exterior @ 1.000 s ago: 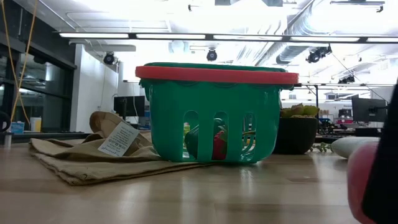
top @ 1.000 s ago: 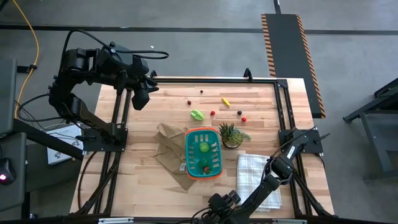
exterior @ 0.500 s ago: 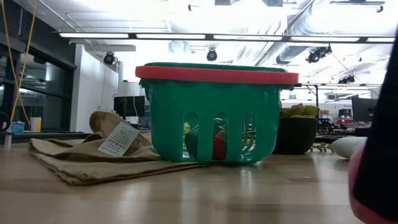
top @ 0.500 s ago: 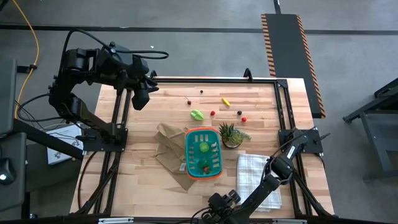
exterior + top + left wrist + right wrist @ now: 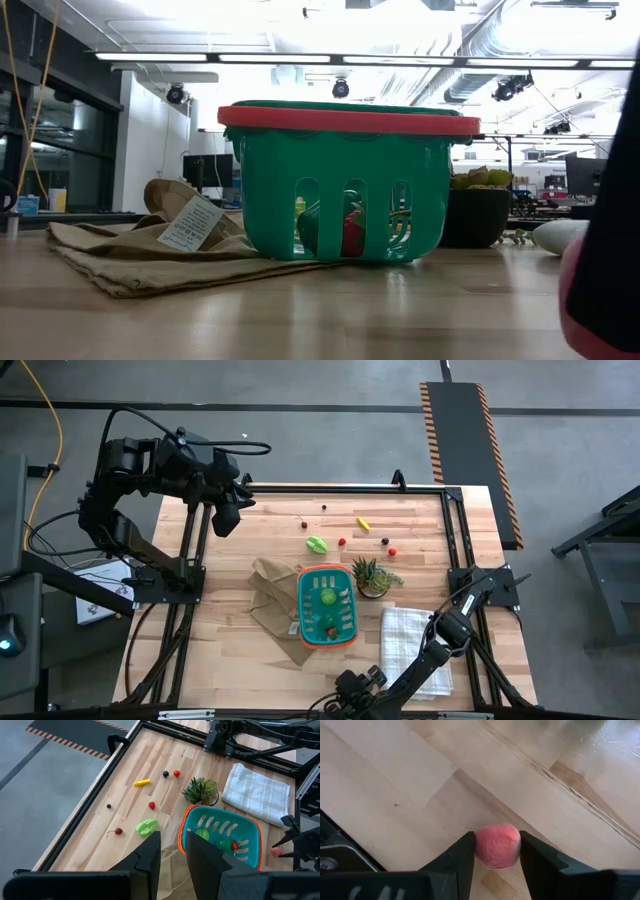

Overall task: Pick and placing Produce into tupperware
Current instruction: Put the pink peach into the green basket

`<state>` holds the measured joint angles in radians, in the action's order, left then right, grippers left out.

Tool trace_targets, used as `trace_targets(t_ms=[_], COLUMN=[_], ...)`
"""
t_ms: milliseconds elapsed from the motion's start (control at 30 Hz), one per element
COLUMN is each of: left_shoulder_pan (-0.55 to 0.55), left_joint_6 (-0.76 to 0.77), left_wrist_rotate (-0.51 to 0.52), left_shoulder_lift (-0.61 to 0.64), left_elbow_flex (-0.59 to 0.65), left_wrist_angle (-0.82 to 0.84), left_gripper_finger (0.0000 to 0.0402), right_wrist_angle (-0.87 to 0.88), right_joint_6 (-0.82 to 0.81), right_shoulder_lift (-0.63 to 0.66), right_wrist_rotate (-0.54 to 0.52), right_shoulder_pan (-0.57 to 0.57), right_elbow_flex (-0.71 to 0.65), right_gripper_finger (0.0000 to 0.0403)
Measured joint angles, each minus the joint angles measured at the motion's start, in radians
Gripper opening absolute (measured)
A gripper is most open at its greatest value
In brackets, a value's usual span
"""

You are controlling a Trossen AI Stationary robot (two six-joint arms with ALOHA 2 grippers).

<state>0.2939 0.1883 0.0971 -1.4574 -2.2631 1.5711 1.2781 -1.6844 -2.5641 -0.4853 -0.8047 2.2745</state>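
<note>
Between the right gripper's (image 5: 496, 851) two dark fingers (image 5: 461, 854) sits a small pink-red round piece (image 5: 498, 846), pressed on both sides; the fingers look closed on it, low over the bare wood of the counter (image 5: 385, 780). In the high view this arm reaches along the counter's near edge, beside the white checked cloth (image 5: 408, 643), and its gripper is in view near the picture's bottom. In the low view a pink shape (image 5: 572, 300) shows at the right margin, apart from the tupperware (image 5: 345, 182).

The step in hand, as I judge it, is securing this piece before carrying it over. To do it well, the grip should be firm and centred on the ball, since a round toy can squirt out sideways. Lift straight up first, enough to clear the orange rim, then travel past the cloth to the teal tupperware (image 5: 326, 606) and release low inside, so the piece does not bounce out.

The tupperware stands mid-counter, on the edge of a brown cloth, with a spiky potted plant (image 5: 368, 575) just beside it; it already holds a green piece (image 5: 326, 597) and something red.

More produce lies beyond it: a green leafy piece (image 5: 316, 544), a yellow piece (image 5: 363, 522), and small red and dark balls.

The left gripper (image 5: 173, 856) waits above the far left corner, fingers narrowly apart, holding nothing.
</note>
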Motion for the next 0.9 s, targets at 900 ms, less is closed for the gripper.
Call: trace_targets(t_ms=[900], left_shoulder_pan=[0.0], left_joint_6=[-0.051], left_wrist_rotate=[0.0], left_shoulder_lift=[0.0], left_elbow_flex=[0.0], left_wrist_angle=[0.0], left_gripper_finger=[0.0081], right_wrist_angle=[0.291], right_joint_6=[-0.069], right_shoulder_lift=[0.139], right_wrist_rotate=[-0.088], right_shoulder_pan=[-0.061], right_elbow_flex=[0.073], right_gripper_finger=[0.0128])
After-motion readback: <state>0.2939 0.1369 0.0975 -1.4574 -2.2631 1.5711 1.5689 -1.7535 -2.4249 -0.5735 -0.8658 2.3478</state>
